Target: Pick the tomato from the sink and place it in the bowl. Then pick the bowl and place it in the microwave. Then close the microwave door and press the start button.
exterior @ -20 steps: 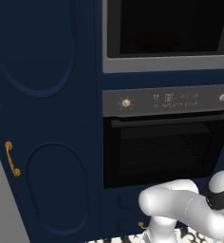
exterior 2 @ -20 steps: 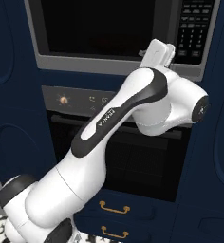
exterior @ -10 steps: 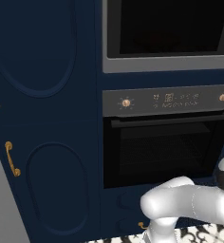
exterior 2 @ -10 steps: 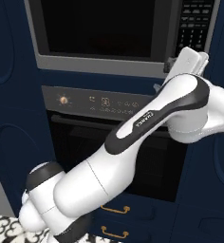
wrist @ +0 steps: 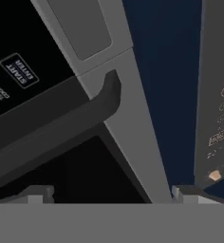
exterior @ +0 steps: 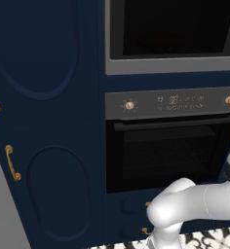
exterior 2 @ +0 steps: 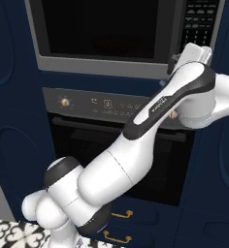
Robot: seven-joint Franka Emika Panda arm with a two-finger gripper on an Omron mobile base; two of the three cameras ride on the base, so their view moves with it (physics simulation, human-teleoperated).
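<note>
- The white arm (exterior 2: 136, 126) rises from the lower left of the right base view and stretches up and to the right, its hand end lying just beside the bottom of the microwave's button panel (exterior 2: 196, 22).
- The microwave (exterior 2: 106, 63) sits built into the dark blue cabinetry, grey-silver frame around a dark window; the black oven (exterior 2: 73, 145) sits directly below it.
- In the left base view the microwave (exterior: 170, 65) is at the top and the oven (exterior: 161, 151) with its brass knobs under it; the arm's elbow (exterior: 185, 206) curls in at the lower right.
- In the hand view the claw (wrist: 111, 194) shows two finger tips (wrist: 35, 193) low in the frame, set wide apart with nothing between them: the claw is spread and holding nothing.
- Right ahead of the claw is the microwave's lower corner: a grey frame strip (wrist: 128, 128) runs diagonally through the picture, with a dark handle-like lip (wrist: 85, 114) across it.
- The START button (wrist: 20, 71) is up and left of the claw, on the black panel, near but not touching.
- On the far right of the hand view the oven control strip (wrist: 218, 128) runs on edge, with one brass knob (wrist: 213, 175) near the right finger tip.
- The microwave door appears flush with the frame from both base views, though I can't tell for sure.
</note>
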